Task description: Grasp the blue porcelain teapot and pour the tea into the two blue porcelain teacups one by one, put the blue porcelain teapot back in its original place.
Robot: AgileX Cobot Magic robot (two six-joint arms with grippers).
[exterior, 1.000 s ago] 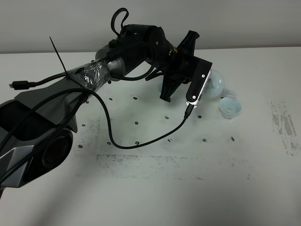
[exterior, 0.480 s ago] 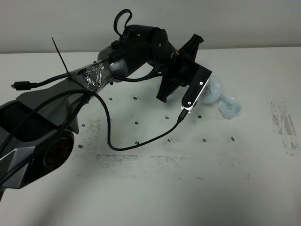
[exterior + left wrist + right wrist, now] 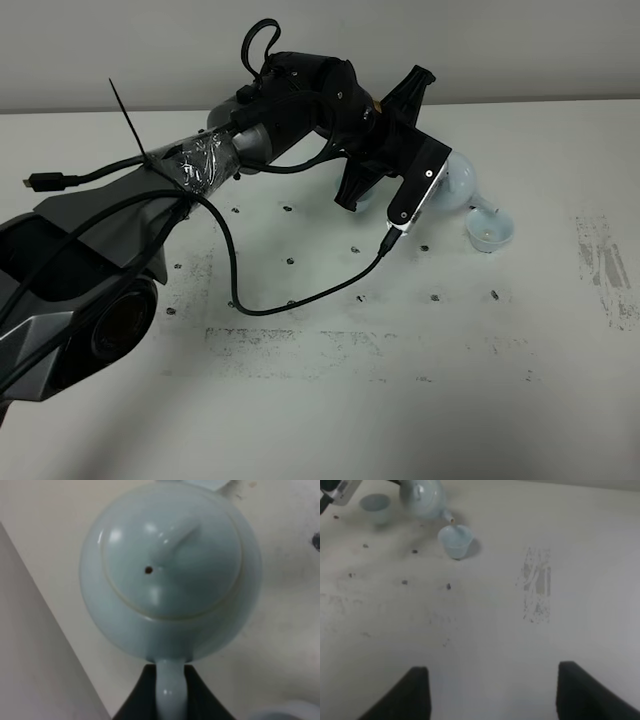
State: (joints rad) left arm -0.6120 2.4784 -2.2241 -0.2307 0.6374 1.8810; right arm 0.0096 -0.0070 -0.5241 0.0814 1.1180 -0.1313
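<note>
My left gripper point(image 3: 440, 166) reaches across to the back right and is shut on the loop handle of the blue porcelain teapot point(image 3: 459, 182). The teapot is tipped, its spout over one blue teacup point(image 3: 490, 232). In the left wrist view the teapot point(image 3: 170, 565) fills the frame, with its handle between my black fingers point(image 3: 137, 700). The right wrist view shows the teapot point(image 3: 424, 497), the cup under its spout point(image 3: 455, 541) and the second teacup point(image 3: 375, 505) beside the teapot. My arm partly hides the second cup in the exterior view. My right gripper point(image 3: 492, 700) is open and empty, well away.
The white table point(image 3: 330, 400) has small dark marks and scuffed patches, one at the right point(image 3: 600, 265). A black cable point(image 3: 300, 300) hangs from my left wrist over the table's middle. A pale wall runs behind the table.
My left wrist has turned and the teapot has tipped toward the right cup, bringing its spout over that cup. The cup has not moved.
</note>
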